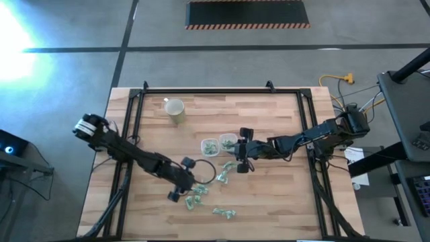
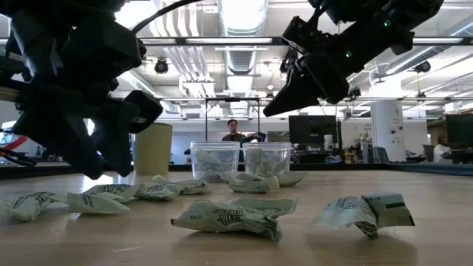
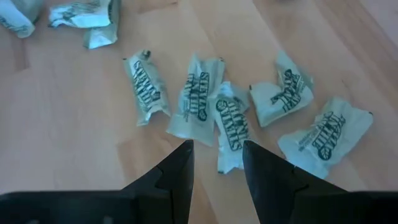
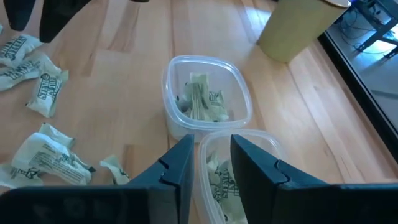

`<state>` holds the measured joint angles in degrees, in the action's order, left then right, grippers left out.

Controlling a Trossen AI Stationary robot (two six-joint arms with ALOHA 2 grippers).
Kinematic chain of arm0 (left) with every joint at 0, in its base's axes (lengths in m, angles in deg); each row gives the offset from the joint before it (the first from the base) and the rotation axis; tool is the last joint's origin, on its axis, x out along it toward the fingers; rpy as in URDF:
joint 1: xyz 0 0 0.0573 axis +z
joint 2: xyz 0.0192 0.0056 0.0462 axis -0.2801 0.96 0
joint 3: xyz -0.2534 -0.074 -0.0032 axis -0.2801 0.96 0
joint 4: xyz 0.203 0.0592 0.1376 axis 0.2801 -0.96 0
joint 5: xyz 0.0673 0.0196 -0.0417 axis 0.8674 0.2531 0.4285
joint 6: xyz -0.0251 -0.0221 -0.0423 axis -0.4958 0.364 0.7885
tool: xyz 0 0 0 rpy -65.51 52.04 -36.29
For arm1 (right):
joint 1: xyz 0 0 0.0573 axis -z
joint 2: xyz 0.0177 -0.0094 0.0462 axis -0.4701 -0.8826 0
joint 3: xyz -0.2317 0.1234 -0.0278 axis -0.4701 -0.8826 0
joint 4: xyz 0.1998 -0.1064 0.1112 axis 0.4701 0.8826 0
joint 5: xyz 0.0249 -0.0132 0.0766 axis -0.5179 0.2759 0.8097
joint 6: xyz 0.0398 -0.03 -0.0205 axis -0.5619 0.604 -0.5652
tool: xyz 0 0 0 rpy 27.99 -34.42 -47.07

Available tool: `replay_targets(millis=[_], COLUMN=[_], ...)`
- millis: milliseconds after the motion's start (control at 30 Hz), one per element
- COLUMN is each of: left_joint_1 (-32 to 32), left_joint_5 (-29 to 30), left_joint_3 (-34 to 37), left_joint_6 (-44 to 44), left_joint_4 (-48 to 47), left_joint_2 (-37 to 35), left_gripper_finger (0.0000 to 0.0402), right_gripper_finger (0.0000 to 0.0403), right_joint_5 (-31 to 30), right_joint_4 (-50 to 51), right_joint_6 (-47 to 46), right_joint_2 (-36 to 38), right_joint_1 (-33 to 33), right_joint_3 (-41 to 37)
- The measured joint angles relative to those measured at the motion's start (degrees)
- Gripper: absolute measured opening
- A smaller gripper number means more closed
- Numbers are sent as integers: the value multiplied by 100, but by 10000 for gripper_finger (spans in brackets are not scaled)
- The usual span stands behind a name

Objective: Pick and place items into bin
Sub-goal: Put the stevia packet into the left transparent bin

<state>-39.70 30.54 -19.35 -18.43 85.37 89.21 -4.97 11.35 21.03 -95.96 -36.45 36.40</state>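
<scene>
Several small pale green-and-white wrapped items [image 1: 197, 199] lie flat and scattered on the wooden table, near its front middle. My left gripper [image 3: 216, 158] hovers open just above a cluster of them [image 3: 199, 99]; the end of one packet [image 3: 231, 127] shows between its fingertips. Two clear plastic bins [image 1: 209, 146] [image 1: 228, 141] stand side by side at the table's middle, each with a few items inside. My right gripper [image 4: 208, 158] hangs open and empty above the nearer bin's rim [image 4: 249, 140]. In the low view it [image 2: 270, 111] is well above the bins [image 2: 267, 157].
A beige cup [image 1: 175, 109] stands upright toward the far left of the table, behind the bins. More items [image 1: 225, 213] lie near the front edge, others [image 1: 227, 168] just before the bins. Black rails [image 1: 131, 121] frame the table's sides. A person [image 2: 233, 131] sits far behind.
</scene>
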Motion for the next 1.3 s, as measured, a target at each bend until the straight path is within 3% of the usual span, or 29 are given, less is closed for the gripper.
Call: replay_targets(millis=[333, 1167, 1300], left_joint_1=[-151, -256, -256], left_joint_5=[-244, 85, 83], left_joint_3=[4, 77, 82], left_joint_6=[154, 141, 132], left_joint_4=[388, 515, 513], left_joint_2=[40, 414, 414], left_gripper_finger=[121, 121, 106], right_gripper_finger=[92, 86, 89], right_joint_5=[0, -2, 0], right_joint_4=[4, 46, 46], right_joint_6=[-50, -111, -110], right_joint_2=[6, 6, 6], right_joint_1=[0, 0, 0], right_joint_3=[-2, -11, -11])
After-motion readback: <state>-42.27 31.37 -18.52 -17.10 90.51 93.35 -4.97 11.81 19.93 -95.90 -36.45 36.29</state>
